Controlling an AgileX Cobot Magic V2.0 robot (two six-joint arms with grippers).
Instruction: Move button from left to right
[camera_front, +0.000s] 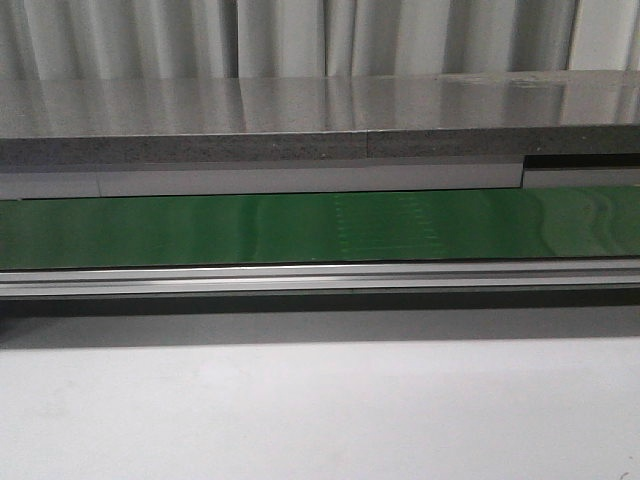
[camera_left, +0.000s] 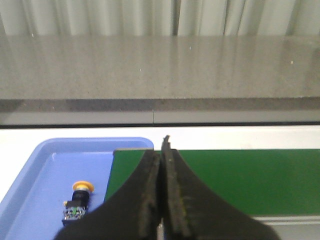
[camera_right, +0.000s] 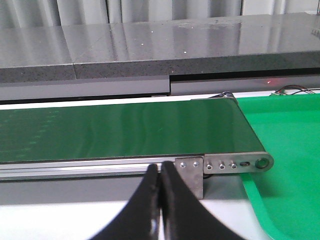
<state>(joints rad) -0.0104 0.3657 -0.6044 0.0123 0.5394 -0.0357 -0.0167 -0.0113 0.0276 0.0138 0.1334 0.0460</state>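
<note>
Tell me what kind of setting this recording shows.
Probably an industrial test cell or lab mock-up of a production line. A green conveyor belt on an aluminium frame runs across the workspace, a blue tray holds a push-button switch, and a grey curtain closes the back.

A flat dark-green conveyor belt (camera_front: 300, 228) shows faint paler dotted rows, edged by a silver metal rail (camera_front: 320, 278). The small push-button switch (camera_left: 78, 200) has a yellow-orange cap and dark body, lying in a periwinkle-blue plastic tray (camera_left: 45, 170). Both black grippers (camera_left: 161, 200) (camera_right: 160, 200) look matte.
</note>
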